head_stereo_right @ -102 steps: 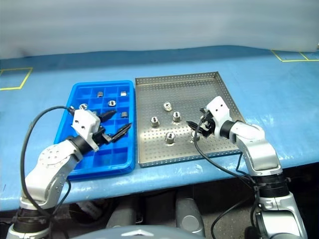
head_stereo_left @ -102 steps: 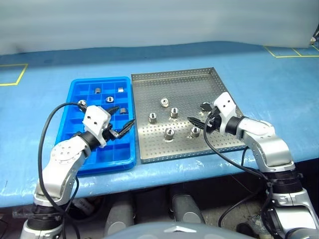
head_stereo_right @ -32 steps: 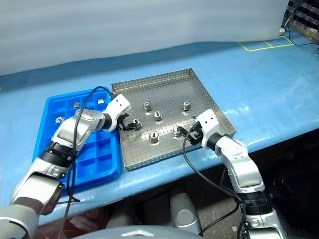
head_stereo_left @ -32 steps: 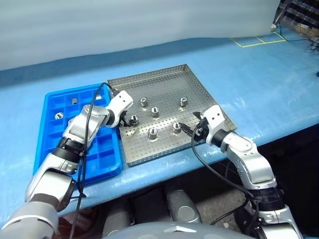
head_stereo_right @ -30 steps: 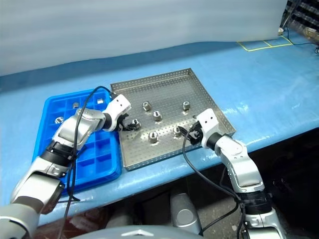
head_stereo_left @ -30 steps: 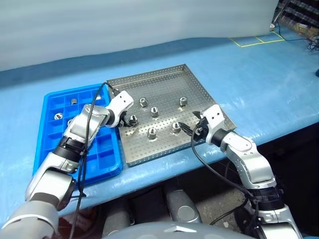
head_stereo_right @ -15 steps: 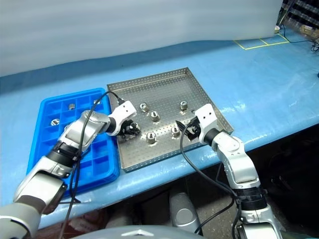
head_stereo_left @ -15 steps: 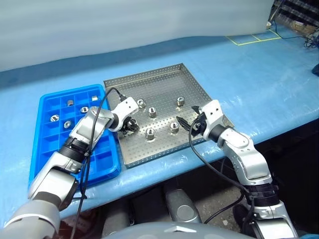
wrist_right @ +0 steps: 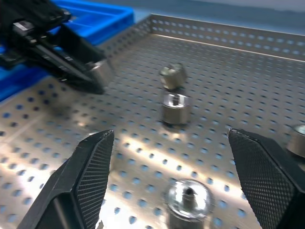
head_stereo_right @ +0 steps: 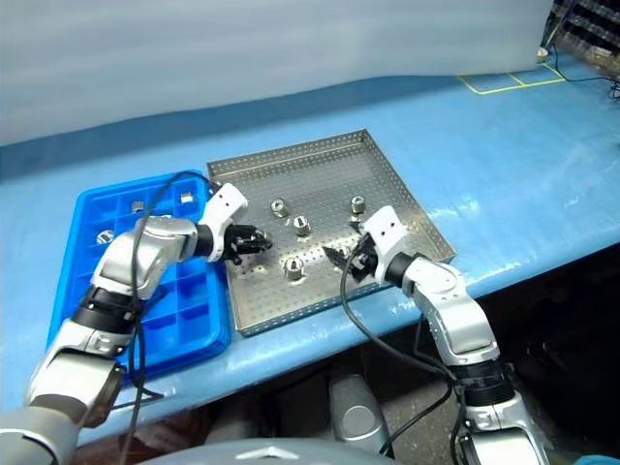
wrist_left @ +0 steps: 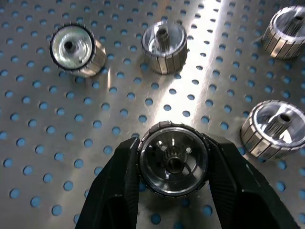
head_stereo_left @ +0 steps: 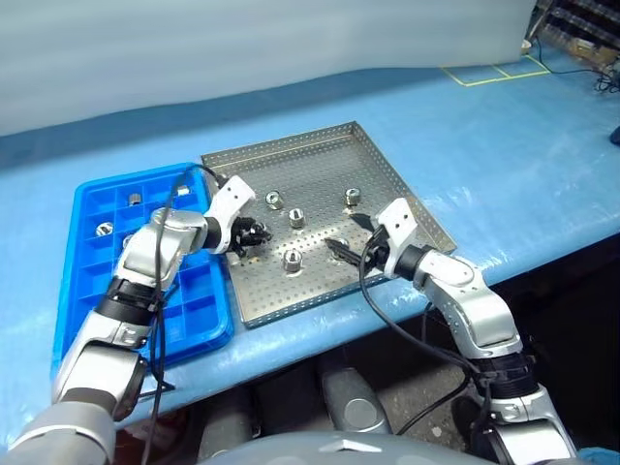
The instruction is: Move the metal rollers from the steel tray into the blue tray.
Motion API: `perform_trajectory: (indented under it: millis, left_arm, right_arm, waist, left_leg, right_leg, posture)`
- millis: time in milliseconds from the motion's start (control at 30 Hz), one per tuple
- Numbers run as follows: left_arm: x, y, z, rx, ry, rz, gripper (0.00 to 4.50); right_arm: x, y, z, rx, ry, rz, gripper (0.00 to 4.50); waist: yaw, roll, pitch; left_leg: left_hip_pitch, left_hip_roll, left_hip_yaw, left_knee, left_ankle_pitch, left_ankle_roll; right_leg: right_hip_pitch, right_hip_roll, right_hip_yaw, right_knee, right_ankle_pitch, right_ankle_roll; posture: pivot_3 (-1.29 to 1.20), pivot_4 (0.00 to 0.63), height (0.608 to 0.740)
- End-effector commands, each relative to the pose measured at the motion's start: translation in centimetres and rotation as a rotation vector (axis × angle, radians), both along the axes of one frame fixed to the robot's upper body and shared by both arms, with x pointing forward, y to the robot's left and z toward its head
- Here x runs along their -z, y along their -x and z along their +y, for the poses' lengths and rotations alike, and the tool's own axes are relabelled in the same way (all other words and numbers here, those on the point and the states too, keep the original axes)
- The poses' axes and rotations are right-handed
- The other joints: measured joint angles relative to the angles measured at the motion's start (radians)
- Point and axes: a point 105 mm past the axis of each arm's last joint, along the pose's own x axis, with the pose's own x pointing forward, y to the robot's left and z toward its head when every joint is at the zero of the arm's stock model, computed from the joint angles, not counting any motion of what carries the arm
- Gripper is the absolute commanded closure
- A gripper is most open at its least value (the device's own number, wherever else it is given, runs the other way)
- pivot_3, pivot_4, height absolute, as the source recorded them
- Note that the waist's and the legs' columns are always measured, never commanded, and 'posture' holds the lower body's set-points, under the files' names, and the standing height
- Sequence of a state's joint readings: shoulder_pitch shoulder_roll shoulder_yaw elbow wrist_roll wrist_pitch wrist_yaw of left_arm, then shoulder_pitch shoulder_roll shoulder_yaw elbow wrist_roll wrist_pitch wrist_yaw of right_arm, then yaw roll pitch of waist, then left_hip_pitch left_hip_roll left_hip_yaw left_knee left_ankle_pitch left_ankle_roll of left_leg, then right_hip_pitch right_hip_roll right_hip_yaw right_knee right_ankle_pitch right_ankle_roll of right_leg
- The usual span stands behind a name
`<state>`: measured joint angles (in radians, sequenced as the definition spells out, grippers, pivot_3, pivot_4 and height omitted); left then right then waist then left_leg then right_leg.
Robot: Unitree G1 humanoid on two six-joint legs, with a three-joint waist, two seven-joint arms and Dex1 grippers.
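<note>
Now that my left gripper (wrist_left: pixel 172 164) has clamped shut on one metal roller (wrist_left: pixel 173 159) and lifted it off the steel tray (head_stereo_left: pixel 320 165), its transfer to the blue tray (head_stereo_left: pixel 92 281) is next. My right gripper (wrist_right: pixel 176 183) hangs wide open, empty, above another roller (wrist_right: pixel 188 199).

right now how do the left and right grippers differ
The left gripper is shut on a roller; the right gripper is open and holds nothing. The left sits near the steel tray's edge beside the blue tray; the right hangs over the tray's near side, with a roller on the floor between its fingers. Both are over the steel tray.
</note>
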<state>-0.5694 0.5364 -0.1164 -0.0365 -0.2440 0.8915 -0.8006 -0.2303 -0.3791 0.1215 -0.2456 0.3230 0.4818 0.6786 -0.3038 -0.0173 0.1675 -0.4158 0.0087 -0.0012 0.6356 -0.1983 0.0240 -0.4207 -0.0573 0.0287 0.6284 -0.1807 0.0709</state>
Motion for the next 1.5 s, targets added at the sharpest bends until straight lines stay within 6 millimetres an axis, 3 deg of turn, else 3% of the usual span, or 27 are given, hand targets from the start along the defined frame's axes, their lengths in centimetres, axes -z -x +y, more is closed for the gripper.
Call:
perform_trajectory:
  millis: [33, 133, 233, 333, 367, 633, 967, 1000, 1167, 1333, 1400, 1500]
  left_arm:
    - [-3.5, 1.1, 1.4, -0.054, 0.08, -0.109, 2.79]
    - [-4.8, 1.6, 4.4, -0.249, 0.048, -0.23, 2.79]
    - [-5.3, 1.4, 8.7, -0.57, -0.012, -0.338, 2.79]
    - [-4.6, 2.6, 13.4, -0.904, -0.081, -0.394, 2.79]
    - [-4.2, 3.2, 14.0, -0.961, -0.081, -0.39, 2.79]
    - [-2.2, 4.9, 13.8, -1.004, -0.118, -0.336, 2.79]
    - [0.0, 6.2, 15.3, -1.068, -0.266, -0.259, 2.79]
    - [0.2, 6.2, 15.2, -1.063, -0.274, -0.254, 2.79]
    - [-1.1, 4.8, 14.1, -1.069, -0.214, -0.311, 1.2]
    - [-4.2, 2.5, 10.1, -0.912, 0.016, -0.421, 1.2]
    - [-5.0, 1.8, 7.7, -0.785, 0.119, -0.42, 1.2]
    - [-5.3, 2.2, -0.6, -0.291, 0.239, -0.322, 1.2]
  right_arm:
    - [-2.2, 1.4, 1.2, -0.11, -0.068, -0.037, 0.48]
    - [-2.6, 2.1, 2.2, -0.166, -0.078, -0.031, 0.48]
    - [-2.3, 1.7, 2.3, -0.136, -0.036, -0.042, 0.48]
    - [-2.1, 0.4, 1.4, -0.034, -0.048, -0.028, 0.48]
    - [-2.1, 0.2, 1.3, -0.016, -0.054, -0.025, 0.48]
    - [-2.6, 0.0, 1.3, -0.011, -0.04, -0.042, 0.48]
    - [-2.7, -1.3, -0.5, 0.11, -0.041, -0.044, 0.48]
    - [-2.9, -1.5, -0.7, 0.124, -0.045, -0.046, 0.48]
    - [-3.7, -1.2, -0.4, 0.112, -0.055, -0.074, 0.48]
    - [-3.9, -1.3, -1.4, 0.157, -0.014, -0.103, 0.48]
    - [-3.7, -1.3, -2.4, 0.188, 0.047, -0.116, 0.48]
    - [-2.4, -0.9, -5.4, 0.26, 0.241, -0.115, 0.48]
  waist:
    - [0.003, 0.0, 0.0]
    - [0.011, 0.0, 0.0]
    - [0.026, -0.001, 0.0]
    - [0.044, -0.002, 0.001]
    - [0.05, -0.002, 0.0]
    - [0.132, -0.006, 0.001]
    - [0.173, -0.006, 0.001]
    - [0.175, -0.006, 0.001]
    - [0.186, -0.006, 0.001]
    - [0.188, -0.006, 0.001]
    - [0.184, -0.006, 0.001]
    - [0.188, -0.006, 0.001]
  left_leg:
    - [0.0, 0.0, 0.0, -0.001, 0.0, 0.0]
    - [0.0, -0.001, 0.0, -0.002, 0.0, 0.0]
    - [0.001, -0.001, 0.0, -0.002, 0.0, 0.0]
    - [0.001, -0.002, 0.0, 0.0, 0.0, 0.0]
    - [0.001, -0.002, 0.0, 0.0, 0.0, 0.0]
    - [0.0, -0.002, -0.001, 0.002, -0.001, -0.001]
    - [0.0, -0.002, 0.0, 0.003, -0.001, -0.001]
    - [0.0, -0.002, 0.0, 0.003, -0.001, -0.001]
    - [0.0, -0.002, 0.0, 0.004, -0.001, -0.001]
    - [-0.002, -0.002, -0.002, 0.009, -0.002, -0.001]
    - [-0.002, -0.002, -0.001, 0.009, -0.002, -0.001]
    - [-0.003, -0.003, 0.001, 0.009, -0.002, -0.001]
  right_leg:
    - [0.0, 0.0, 0.001, 0.0, 0.001, 0.002]
    - [0.0, 0.0, 0.002, -0.001, 0.0, 0.003]
    - [0.0, 0.0, 0.002, 0.0, 0.0, 0.002]
    - [0.001, 0.0, 0.002, 0.0, -0.002, -0.001]
    - [0.001, -0.001, 0.002, -0.001, -0.002, -0.001]
    - [0.001, -0.002, 0.0, 0.0, -0.002, -0.002]
    - [0.001, -0.002, -0.001, 0.0, -0.002, -0.003]
    - [0.001, -0.002, -0.001, 0.0, -0.002, -0.003]
    - [0.001, -0.003, -0.002, 0.0, -0.002, -0.003]
    - [0.003, -0.004, -0.005, 0.0, -0.001, -0.004]
    - [0.002, -0.004, -0.005, 0.0, -0.001, -0.004]
    - [0.003, -0.004, -0.006, -0.001, -0.001, -0.004]
  posture:
    - [-0.28, 0.15, 0.74]
    - [-0.26, 0.15, 0.74]
    - [-0.24, 0.15, 0.74]
    - [-0.19, 0.15, 0.74]
    - [-0.19, 0.15, 0.74]
    - [-0.17, 0.15, 0.74]
    - [-0.16, 0.15, 0.74]
    - [-0.16, 0.15, 0.74]
    - [-0.16, 0.15, 0.74]
    - [-0.21, 0.15, 0.74]
    - [-0.21, 0.15, 0.74]
    - [-0.23, 0.15, 0.74]
